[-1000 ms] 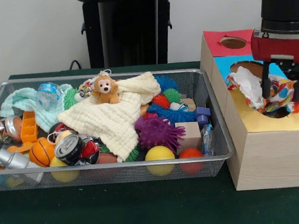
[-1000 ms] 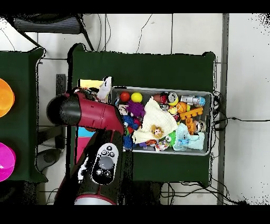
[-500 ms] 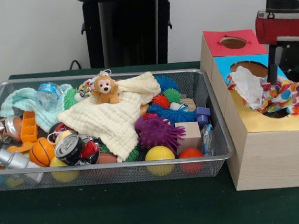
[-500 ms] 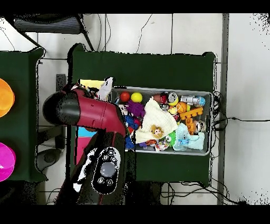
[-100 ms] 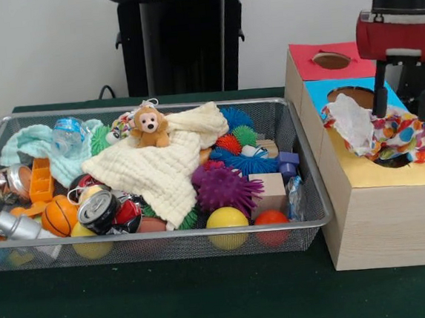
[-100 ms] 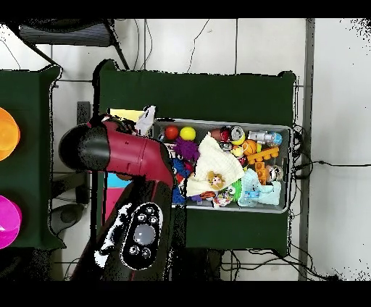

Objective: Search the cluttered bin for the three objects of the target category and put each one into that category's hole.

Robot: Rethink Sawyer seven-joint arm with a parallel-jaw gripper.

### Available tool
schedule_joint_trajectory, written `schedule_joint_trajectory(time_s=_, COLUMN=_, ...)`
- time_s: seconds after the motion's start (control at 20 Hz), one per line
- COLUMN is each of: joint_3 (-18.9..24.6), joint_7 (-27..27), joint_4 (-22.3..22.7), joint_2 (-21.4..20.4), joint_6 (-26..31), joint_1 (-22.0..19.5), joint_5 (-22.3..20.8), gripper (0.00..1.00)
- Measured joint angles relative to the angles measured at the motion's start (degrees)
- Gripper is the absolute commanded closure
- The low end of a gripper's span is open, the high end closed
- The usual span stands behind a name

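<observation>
A colourful dotted cloth [image 5: 393, 134] with a white part lies bunched over the hole in the yellow top of the wooden box [image 5: 385, 218]. It spills over the rim instead of lying inside. My gripper [image 5: 408, 111] hangs just above it, open, with nothing between its fingers [image 5: 380, 100]. In the wire bin [image 5: 160, 242] a cream waffle cloth [image 5: 161, 167] lies over the middle, and a mint cloth [image 5: 36, 141] sits at the back left. From overhead the arm [image 6: 123, 156] hides most of the box, and only the cloth's white tip [image 6: 147, 118] shows.
The box also has a red top with a hole [image 5: 331, 60] and a blue top with a hole [image 5: 356, 96]. The bin holds a monkey toy [image 5: 149, 127], spiky balls [image 5: 226, 187], a can [image 5: 98, 208], a bottle [image 5: 69, 134] and balls along the front.
The gripper has risen from the cloth at the yellow hole, leaving the cloth lying over the hole. The cloth has spread slightly. The bin's contents have not moved.
</observation>
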Motion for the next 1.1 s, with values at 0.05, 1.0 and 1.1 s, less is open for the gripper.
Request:
schedule_joint_trajectory(time_s=0.05, joint_3=-0.41, joint_7=0.0, joint_4=-0.32, joint_2=0.2, joint_6=0.58, joint_1=0.24, joint_5=-0.18, gripper=1.0)
schedule_joint_trajectory(time_s=1.0, joint_3=-3.35, joint_7=0.0, joint_4=-3.13, joint_2=3.3, joint_6=14.11, joint_1=0.93, joint_5=-1.14, gripper=1.0)
schedule_joint_trajectory(time_s=1.1, joint_3=-3.08, joint_7=0.0, joint_4=-3.02, joint_2=3.61, joint_6=13.94, joint_1=0.49, joint_5=-0.78, gripper=1.0)
